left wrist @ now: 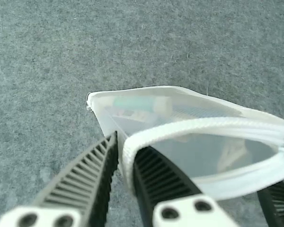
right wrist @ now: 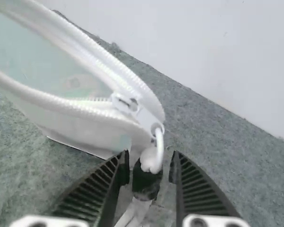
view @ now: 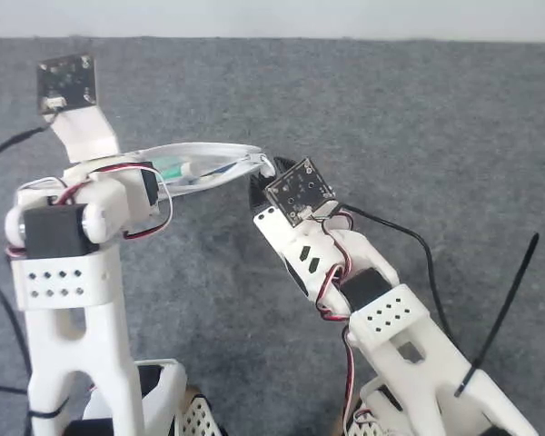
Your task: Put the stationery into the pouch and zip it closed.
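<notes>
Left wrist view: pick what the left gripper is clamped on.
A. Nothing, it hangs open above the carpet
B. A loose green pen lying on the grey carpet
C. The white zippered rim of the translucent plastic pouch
C: the left gripper has the white zip rim of the translucent plastic pouch pinched between its black ribbed fingers.

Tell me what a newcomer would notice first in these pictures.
A see-through white pouch, its mouth open, is held over the grey carpet in the middle of the scene. The left gripper pinches its rim at one end, and the right gripper sits at the zipper pull on the other end. Inside lies stationery, a green and white piece among it.
</notes>
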Tool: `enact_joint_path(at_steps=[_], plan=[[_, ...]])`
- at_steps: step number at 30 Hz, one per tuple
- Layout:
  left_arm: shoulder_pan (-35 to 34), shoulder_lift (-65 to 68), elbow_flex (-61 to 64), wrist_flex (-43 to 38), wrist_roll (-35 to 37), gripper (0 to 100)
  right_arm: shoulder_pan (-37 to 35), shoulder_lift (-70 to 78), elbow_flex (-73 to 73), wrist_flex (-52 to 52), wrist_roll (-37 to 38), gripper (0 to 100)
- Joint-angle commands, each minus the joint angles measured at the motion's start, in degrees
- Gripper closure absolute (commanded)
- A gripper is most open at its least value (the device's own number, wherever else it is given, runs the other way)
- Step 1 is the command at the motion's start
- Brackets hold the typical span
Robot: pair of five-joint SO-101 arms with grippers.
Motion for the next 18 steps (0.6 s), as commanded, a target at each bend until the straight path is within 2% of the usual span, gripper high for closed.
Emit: enact_joint_path(at_steps=[1, 18], plan=[[-0.09, -1.49, -1.80, -0.62, 0.09, 99, 0.31, 0.04, -3.78, -0.92, -0.70, 86.5], [-0.09, -1.49, -1.71, -0.62, 0.09, 99, 0.66, 5.58, -4.66, -4.09, -0.62, 86.5]])
